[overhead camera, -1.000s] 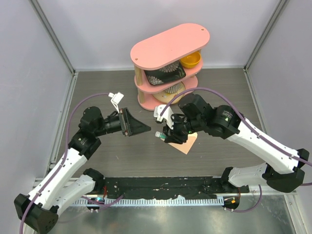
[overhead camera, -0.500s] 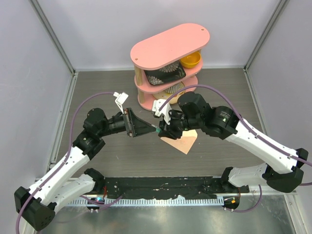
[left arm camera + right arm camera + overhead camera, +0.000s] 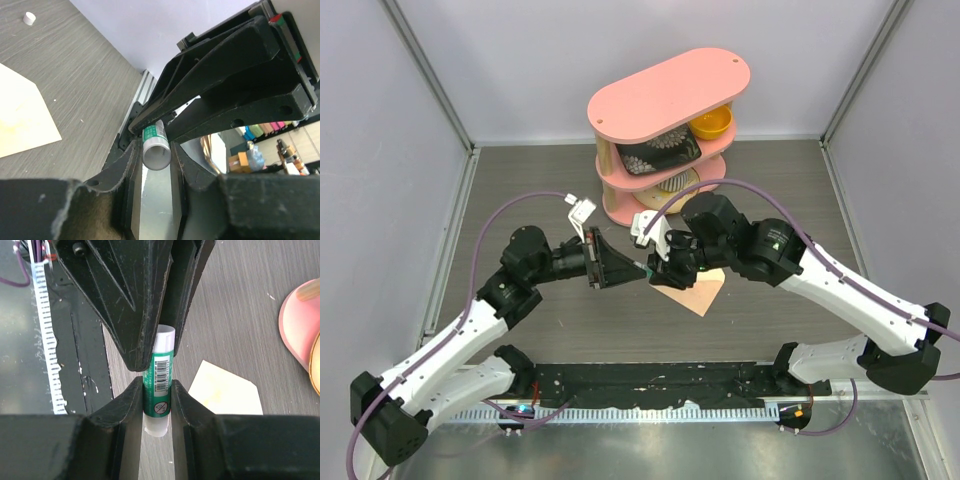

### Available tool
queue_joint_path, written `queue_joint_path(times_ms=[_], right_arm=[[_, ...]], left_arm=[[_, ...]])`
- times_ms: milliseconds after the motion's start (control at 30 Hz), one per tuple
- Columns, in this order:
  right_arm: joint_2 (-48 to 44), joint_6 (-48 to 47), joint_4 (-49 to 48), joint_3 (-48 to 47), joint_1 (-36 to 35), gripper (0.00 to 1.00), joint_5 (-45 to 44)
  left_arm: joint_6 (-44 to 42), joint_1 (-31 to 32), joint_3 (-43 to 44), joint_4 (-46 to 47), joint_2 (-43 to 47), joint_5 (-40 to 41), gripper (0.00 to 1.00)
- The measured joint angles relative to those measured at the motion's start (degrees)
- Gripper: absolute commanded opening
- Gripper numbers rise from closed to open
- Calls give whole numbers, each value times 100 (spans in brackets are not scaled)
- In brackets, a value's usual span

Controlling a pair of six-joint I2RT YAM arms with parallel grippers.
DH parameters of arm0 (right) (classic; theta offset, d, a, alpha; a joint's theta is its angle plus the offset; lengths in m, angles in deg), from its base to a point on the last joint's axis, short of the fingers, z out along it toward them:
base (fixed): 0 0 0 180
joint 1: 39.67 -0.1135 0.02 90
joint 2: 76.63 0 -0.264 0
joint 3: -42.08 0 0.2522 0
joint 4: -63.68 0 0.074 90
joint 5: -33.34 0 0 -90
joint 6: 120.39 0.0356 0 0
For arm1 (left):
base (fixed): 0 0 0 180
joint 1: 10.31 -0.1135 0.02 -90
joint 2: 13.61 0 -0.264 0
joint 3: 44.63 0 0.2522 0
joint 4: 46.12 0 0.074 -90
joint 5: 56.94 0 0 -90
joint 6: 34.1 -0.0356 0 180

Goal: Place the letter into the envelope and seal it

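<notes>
A green glue stick (image 3: 646, 267) hangs in the air between both grippers. My right gripper (image 3: 657, 268) is shut on its green body (image 3: 159, 375). My left gripper (image 3: 636, 266) is shut on its white end (image 3: 156, 155), and its fingers (image 3: 131, 315) meet the stick from the left. The peach-tan envelope (image 3: 698, 292) lies flat on the table under the right gripper. It also shows in the right wrist view (image 3: 227, 390) and the left wrist view (image 3: 20, 120). I cannot see the letter as a separate sheet.
A pink three-tier shelf (image 3: 665, 95) stands at the back, holding a yellow bowl (image 3: 712, 122) and a dark patterned plate (image 3: 655, 155). A small white round piece (image 3: 30, 18) lies on the table. A black rail (image 3: 660, 385) runs along the near edge.
My left gripper has moved right to meet the right gripper and narrowed from wide open onto the stick's white end. The right gripper has held the stick almost in place.
</notes>
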Motion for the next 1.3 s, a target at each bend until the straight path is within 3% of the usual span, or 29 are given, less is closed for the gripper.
queue_joint_path(times_ms=[167, 333, 633, 700, 733, 767, 833, 933, 967, 1000, 1067, 1300], right_arm=[[37, -267, 293, 0, -11, 1, -4], [55, -535, 455, -4, -98, 1, -42], [76, -817, 516, -42, -258, 1, -72], [76, -844, 518, -44, -260, 1, -74], [76, -861, 520, -44, -264, 1, -74], [76, -874, 522, -44, -267, 1, -74], [76, -874, 531, -57, -264, 1, -90], [76, -881, 540, -68, -267, 30, -144], [76, -881, 540, -68, -273, 47, -153], [76, -883, 538, -68, -284, 53, -151], [68, -883, 525, -70, -317, 59, -146], [-107, -927, 525, -70, -348, 59, -258]], left_arm=[[-234, 129, 4, -138, -166, -103, 25], [-358, 205, 57, -295, -249, -190, 38], [-413, 330, 129, -374, -420, -247, 35], [-404, 334, 133, -361, -424, -249, 30], [-389, 337, 133, -345, -424, -264, 23], [-363, 339, 133, -326, -424, -271, 9], [-260, 339, 122, -299, -426, -271, 0], [-216, 339, 87, -223, -407, -280, 0], [-214, 339, 61, -216, -376, -245, 0], [-205, 339, 35, -216, -330, -201, 0], [-184, 339, -20, -234, -227, -144, 0], [-118, 334, -63, -260, -50, 0, 0]])
